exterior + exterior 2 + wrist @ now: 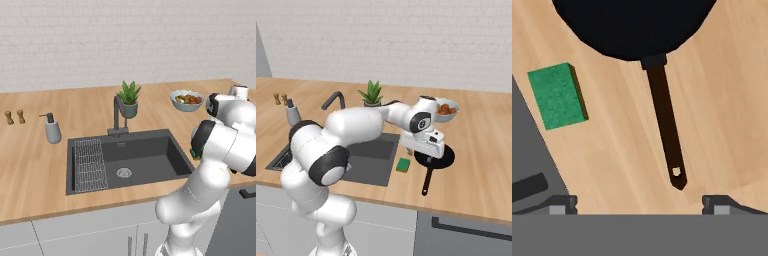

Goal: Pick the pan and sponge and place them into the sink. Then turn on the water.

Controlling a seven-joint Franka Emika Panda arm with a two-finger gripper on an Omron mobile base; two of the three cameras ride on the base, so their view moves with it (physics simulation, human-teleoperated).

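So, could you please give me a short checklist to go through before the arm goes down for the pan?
1. Gripper open: ok.
2. Pan on the counter, nothing on it: ok.
3. Handle between the fingertips: ok, though they hang above it, not touching.
4. Sponge apart from the handle: ok.
5. Sink free to take the pan: ok.
6. Water off: ok, no stream at the faucet.

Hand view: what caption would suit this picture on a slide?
Open pincer hovering over the wooden counter, above the black pan and its long handle, green sponge alongside.
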